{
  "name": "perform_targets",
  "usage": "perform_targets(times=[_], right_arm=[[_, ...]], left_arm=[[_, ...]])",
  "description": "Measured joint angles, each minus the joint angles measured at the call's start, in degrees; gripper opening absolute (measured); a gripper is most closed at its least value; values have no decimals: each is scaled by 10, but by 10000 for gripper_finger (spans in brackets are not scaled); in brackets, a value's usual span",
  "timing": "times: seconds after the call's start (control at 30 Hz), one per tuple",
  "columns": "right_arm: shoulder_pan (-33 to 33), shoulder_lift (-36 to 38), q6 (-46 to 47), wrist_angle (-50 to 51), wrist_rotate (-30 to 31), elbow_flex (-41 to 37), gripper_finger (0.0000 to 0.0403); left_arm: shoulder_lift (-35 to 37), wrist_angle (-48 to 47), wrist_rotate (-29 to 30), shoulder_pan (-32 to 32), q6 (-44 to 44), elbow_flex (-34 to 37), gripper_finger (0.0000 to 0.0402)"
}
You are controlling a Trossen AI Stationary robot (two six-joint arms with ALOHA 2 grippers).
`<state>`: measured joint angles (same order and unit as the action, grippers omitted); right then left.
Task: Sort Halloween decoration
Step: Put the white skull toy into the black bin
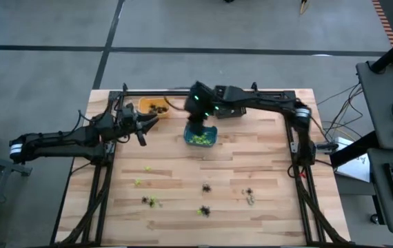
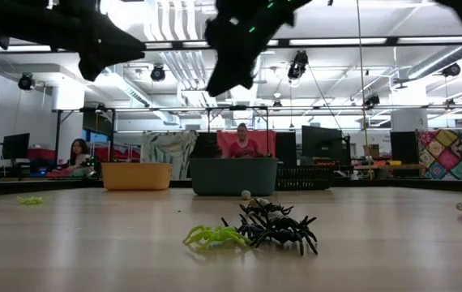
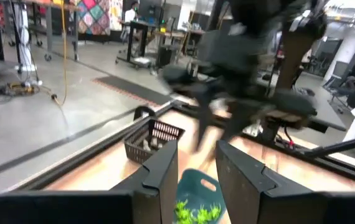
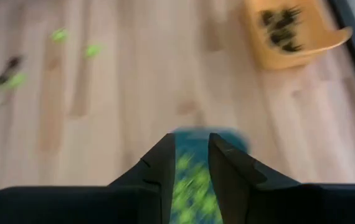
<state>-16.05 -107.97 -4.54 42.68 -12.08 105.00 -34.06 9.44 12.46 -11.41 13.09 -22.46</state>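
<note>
A: What lies nearest?
B: Black and green spiders scattered on the table.
A: And behind them?
B: The teal bin of green ones, right gripper above it, slightly parted, empty. Beyond, the orange bin; left gripper beside it, parted, empty.

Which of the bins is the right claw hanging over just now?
The teal bin, the one with lime green trinkets inside. The right claw hangs directly above it, while the orange bin with dark trinkets and the black basket sit off to either side.

Open-plan lab/workshop w/ exposed ceiling ducts, monitors on benches, people seated behind
</note>
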Motion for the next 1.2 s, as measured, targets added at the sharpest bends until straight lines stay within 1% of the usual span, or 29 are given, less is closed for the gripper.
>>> perform_targets(times=[0.1, 0.17, 0.23, 0.33, 0.4, 0.5, 0.57, 0.73, 0.9, 0.93, 1.03, 1.2], right_arm=[[26, 74, 2, -24, -1, -91, 75], [44, 119, 14, -61, 0, -156, 71], [62, 156, 26, -106, 0, -219, 68], [86, 193, 42, -149, 0, -295, 70], [103, 210, 35, -160, 0, -333, 72], [128, 221, -29, -164, 1, -382, 77], [141, 221, -47, -174, 2, -415, 81], [146, 218, -24, -256, 7, -486, 98], [148, 216, 19, -382, 20, -562, 131], [147, 216, 24, -406, 23, -571, 139], [150, 215, 30, -448, 58, -590, 159], [166, 193, 7, -481, 95, -578, 174]], left_arm=[[-13, -5, -25, 0, 10, 0, 91], [-28, 0, -47, 2, 12, 0, 91], [-47, 10, -56, 5, 14, 0, 91], [-78, 27, -57, 9, 18, 0, 91], [-99, 45, -57, 9, 25, 0, 91], [-130, 74, -57, 10, 35, 0, 91], [-147, 95, -57, 12, 41, 0, 91], [-171, 134, -71, 16, 42, 0, 91], [-173, 146, -72, 16, 43, 0, 91], [-173, 146, -72, 16, 43, 0, 91], [-173, 146, -72, 16, 43, 0, 91], [-173, 150, -71, 16, 41, 0, 91]])
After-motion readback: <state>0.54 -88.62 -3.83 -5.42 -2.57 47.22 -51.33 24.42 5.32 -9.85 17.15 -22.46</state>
